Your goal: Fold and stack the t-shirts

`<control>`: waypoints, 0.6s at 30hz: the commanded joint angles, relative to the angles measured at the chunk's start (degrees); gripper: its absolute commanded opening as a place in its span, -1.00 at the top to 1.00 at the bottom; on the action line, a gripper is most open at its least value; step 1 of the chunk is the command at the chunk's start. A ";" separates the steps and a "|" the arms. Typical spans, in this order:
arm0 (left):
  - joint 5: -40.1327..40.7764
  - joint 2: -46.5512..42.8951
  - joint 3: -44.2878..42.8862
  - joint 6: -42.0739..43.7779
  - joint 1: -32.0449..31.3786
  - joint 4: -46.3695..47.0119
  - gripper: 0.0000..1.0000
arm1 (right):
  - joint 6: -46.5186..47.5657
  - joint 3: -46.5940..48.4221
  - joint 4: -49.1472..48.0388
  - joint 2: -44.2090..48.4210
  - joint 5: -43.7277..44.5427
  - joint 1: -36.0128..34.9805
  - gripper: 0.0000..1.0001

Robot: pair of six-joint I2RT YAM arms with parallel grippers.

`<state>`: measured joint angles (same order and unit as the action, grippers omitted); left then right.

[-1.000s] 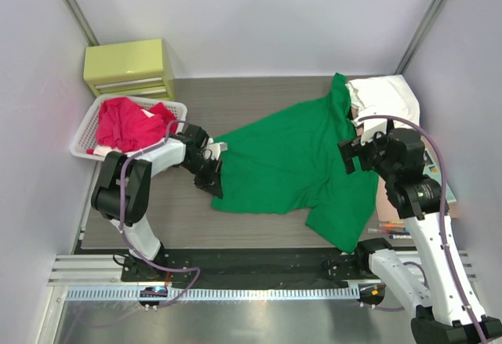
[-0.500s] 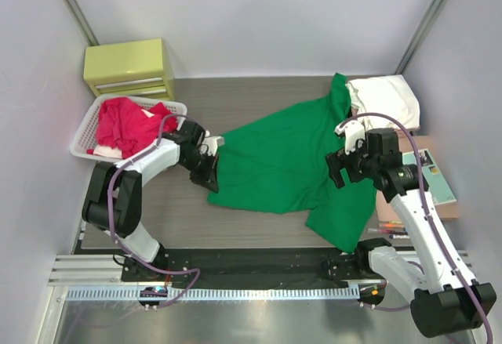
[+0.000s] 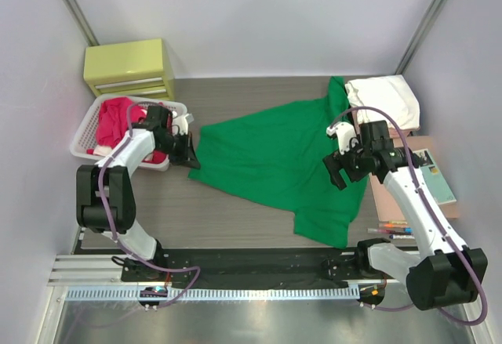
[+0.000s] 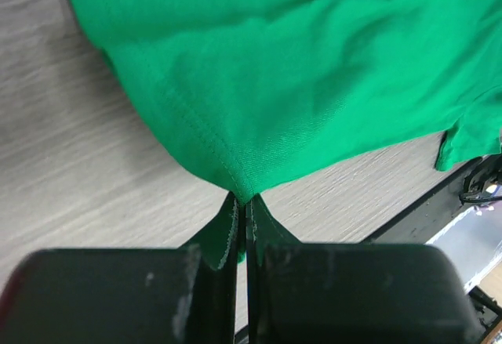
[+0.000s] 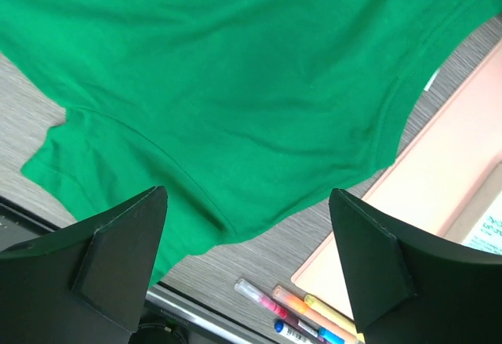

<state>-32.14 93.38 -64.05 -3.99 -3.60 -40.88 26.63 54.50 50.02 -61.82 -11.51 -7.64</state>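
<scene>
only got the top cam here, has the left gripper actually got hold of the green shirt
observer: Yes. The left wrist view shows the left gripper shut on a pinch of the green shirt at its stitched hem.
operator: and the right one
observer: The right gripper is open over the shirt, its fingers wide apart with nothing between them.
</scene>
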 commanded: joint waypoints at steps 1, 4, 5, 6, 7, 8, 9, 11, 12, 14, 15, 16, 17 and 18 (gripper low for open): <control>-1.35 3.20 -2.48 1.09 -0.36 1.07 1.00 | 2.19 4.03 2.27 -2.24 -3.52 0.26 -0.76; -0.90 5.31 -3.97 0.13 -0.36 3.26 1.00 | 7.89 5.35 7.62 -3.65 -6.49 0.17 -0.72; -1.25 6.01 -4.58 -0.49 -0.36 4.48 1.00 | 9.30 5.70 9.12 -3.83 -7.64 0.26 -0.69; -2.21 7.67 -5.81 -1.28 -0.36 5.11 1.00 | 12.19 5.97 12.52 -3.92 -8.96 0.17 -0.67; -2.31 8.56 -6.43 -2.07 -0.36 5.89 1.00 | 13.87 6.49 14.21 -4.01 -11.76 0.08 -0.66; -2.40 9.61 -7.92 -3.12 -0.36 6.95 1.00 | 14.67 6.67 15.45 -4.09 -12.31 0.08 -0.62; -2.05 10.58 -8.89 -3.13 -0.36 7.04 1.00 | 16.59 6.85 17.37 -4.10 -12.40 0.08 -0.61; -0.21 12.96 -11.60 -2.52 -0.27 7.13 1.00 | 17.66 5.80 18.01 -3.40 -10.48 0.08 -0.61; 1.19 13.31 -12.32 -2.34 -0.18 7.31 1.00 | 17.58 5.10 16.70 -2.78 -9.68 -0.01 -0.61; 1.64 13.05 -13.98 -2.51 0.34 8.36 1.00 | 16.18 2.20 14.16 -0.33 -7.49 -0.01 -0.62; 1.90 12.79 -14.60 -2.52 0.60 8.45 1.00 | 15.56 1.23 11.27 0.73 -6.95 0.08 -0.62; 2.43 11.83 -15.13 -2.52 0.78 8.71 1.00 | 13.55 -0.69 9.67 1.70 -6.34 -0.01 -0.62; 2.35 11.21 -16.36 -2.69 1.22 8.89 1.00 | 12.84 -1.58 8.18 3.27 -5.20 0.08 -0.64; 2.43 10.60 -16.98 -2.52 1.31 8.98 1.00 | 12.31 -2.37 5.90 3.64 -4.50 -0.01 -0.64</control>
<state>-30.92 107.33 -76.60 -6.04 -3.53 -35.38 40.51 55.05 62.11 -62.57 -19.14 -7.64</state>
